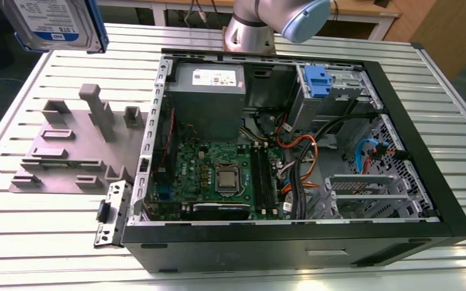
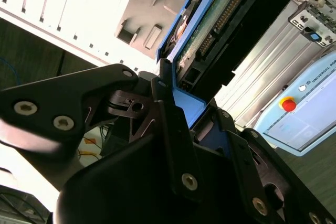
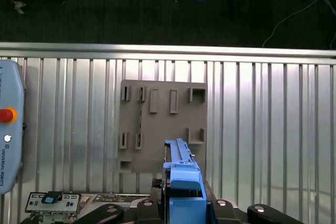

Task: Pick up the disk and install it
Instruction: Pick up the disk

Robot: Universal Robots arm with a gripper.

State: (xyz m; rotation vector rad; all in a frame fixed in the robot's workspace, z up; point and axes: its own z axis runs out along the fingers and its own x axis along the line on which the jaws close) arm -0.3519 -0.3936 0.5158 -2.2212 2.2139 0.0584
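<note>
The disk (image 1: 55, 24), a silver hard drive with a blue-and-white label in a blue carrier frame, hangs in the air above the table's far corner at the exterior view's left. In the second wrist view my gripper (image 2: 191, 103) is shut on the disk (image 2: 210, 30), its black fingers (image 2: 170, 129) clamping the blue frame at one end. In the first wrist view the disk (image 3: 181, 174) stands edge-on between the gripper (image 3: 184, 198) jaws, high above a grey fixture plate (image 3: 163, 124).
An open computer case (image 1: 298, 233) lies on the slatted metal table, with motherboard, cables and a blue clip (image 1: 318, 82) at a drive bay. The grey fixture plate (image 1: 71, 145) lies beside the case. A teach pendant (image 3: 8, 129) rests on the table. The arm's base (image 1: 253, 30) stands behind the case.
</note>
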